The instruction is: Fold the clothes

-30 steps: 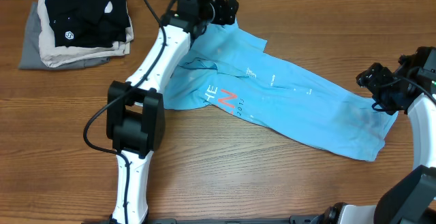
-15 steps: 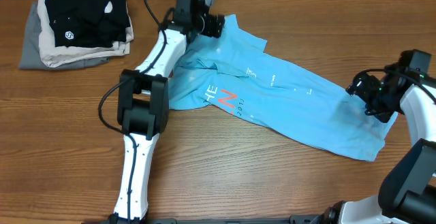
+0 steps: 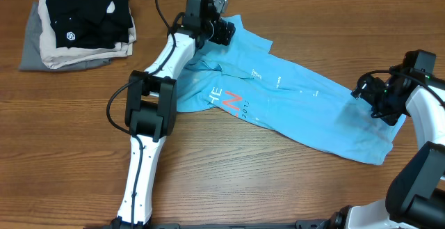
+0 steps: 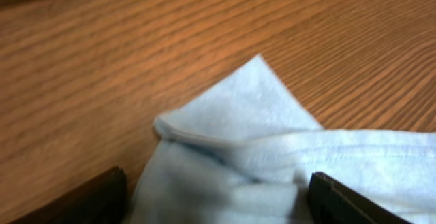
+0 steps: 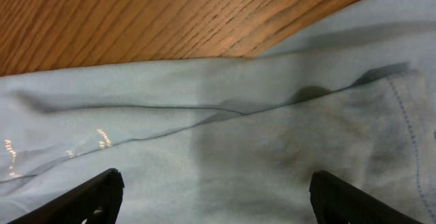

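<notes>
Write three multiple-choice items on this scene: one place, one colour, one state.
1. Where is the stack of folded garments?
A. near-right corner
B. far-left corner of the table
C. hanging off the front edge

2. What colour is the large N on the sky-blue T-shirt?
A. green
B. black
C. pink-red

3. The left gripper is:
A. open over a shirt corner
B. shut on the stack
C. out of view

B: the overhead view shows it at the far left.
C: the N reads pink-red.
A: the wrist view shows fingers apart with fabric between.
</notes>
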